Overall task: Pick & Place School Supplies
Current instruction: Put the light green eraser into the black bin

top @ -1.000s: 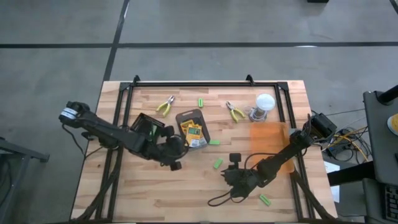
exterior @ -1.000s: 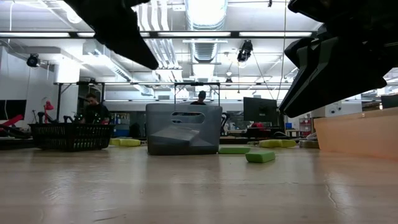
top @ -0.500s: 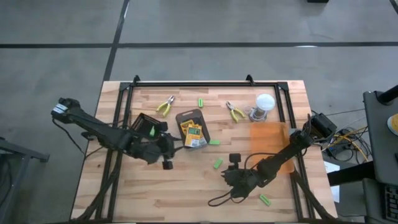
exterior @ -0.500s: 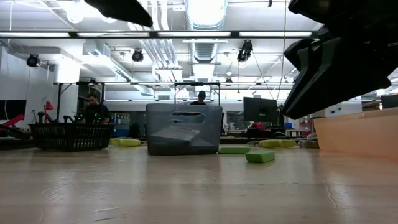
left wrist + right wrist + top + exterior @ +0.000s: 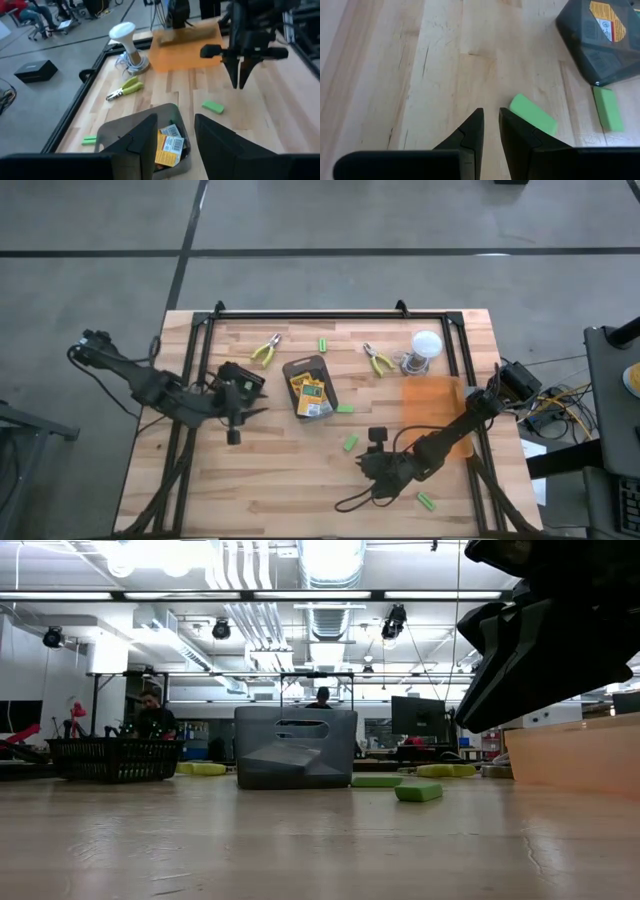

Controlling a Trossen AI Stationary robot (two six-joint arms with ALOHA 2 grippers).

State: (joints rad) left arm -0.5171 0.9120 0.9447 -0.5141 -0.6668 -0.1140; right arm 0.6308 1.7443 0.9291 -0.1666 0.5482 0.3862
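Tray: dark grey tray (image 5: 308, 386) sits mid-table, crayon boxes (image 5: 309, 393) already lying in it, yellow and green faces up.

Left gripper: left gripper (image 5: 234, 402) hangs just beside the tray on its left, fingers parted a little and nothing between them that I can see.

Right gripper: right gripper (image 5: 378, 461) sits low over the near right part of the table, fingers (image 5: 470, 131) nearly shut with only a sliver of gap, holding nothing.

Nearest stick: one short green stick (image 5: 533, 115) lies flat on the table just ahead of the right fingers and off to one side of their line; in the high view it is this stick (image 5: 351, 443), between the right gripper and the tray.

Long axis: that stick lies slanted across the way the fingers point, not square to them, so I'd judge the wrist needs a turn and the fingers need to spread before coming down.

Which arm: right arm is clearly the nearer one; the left is well apart from it, on the far side of the tray.

Other sticks: one (image 5: 345, 408) just beside the tray's right edge, one (image 5: 324, 344) up behind the tray, one (image 5: 427, 501) near the front edge by the right arm.

Pliers: two pairs (image 5: 265, 350) (image 5: 378, 360) at the back, either side of the tray, still loose on the table.

Lamp: small lamp with white head (image 5: 424, 348) stands at the back right, next to an orange block (image 5: 432, 404).
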